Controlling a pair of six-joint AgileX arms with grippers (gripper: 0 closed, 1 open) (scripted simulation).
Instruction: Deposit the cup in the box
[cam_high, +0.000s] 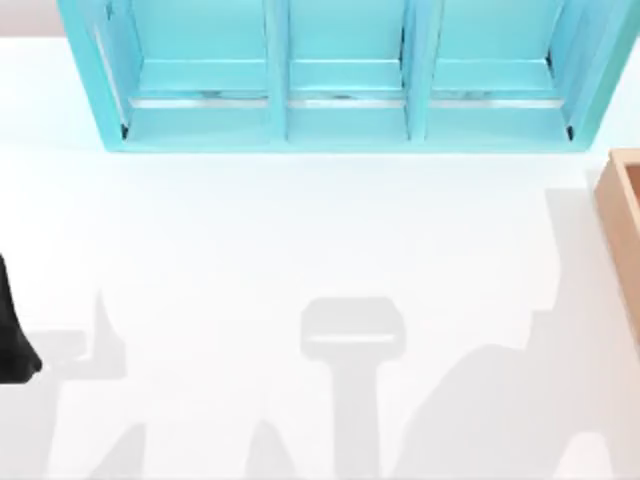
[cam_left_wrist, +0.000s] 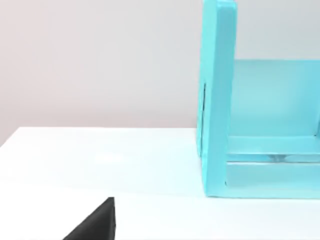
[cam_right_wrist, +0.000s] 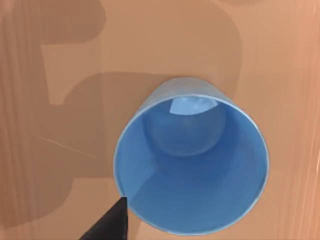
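Observation:
The blue cup (cam_right_wrist: 190, 165) stands upright on the tan floor of the box (cam_right_wrist: 60, 45), seen from above with its darker inside showing. My right gripper (cam_right_wrist: 160, 236) hovers over it, open; one black fingertip (cam_right_wrist: 112, 222) shows just outside the cup's rim, and nothing is pinched. In the top view, part of one wall of the box (cam_high: 622, 215) shows at the table's right edge. My left gripper (cam_left_wrist: 150, 235) is parked at the table's left edge, open, with one finger (cam_left_wrist: 97, 225) in sight and nothing near it.
A big teal shelf unit (cam_high: 340, 80) with three compartments stands along the back of the white table (cam_high: 300, 230). Its side wall (cam_left_wrist: 217, 100) rises ahead of the left wrist camera. Arm shadows lie across the front of the table.

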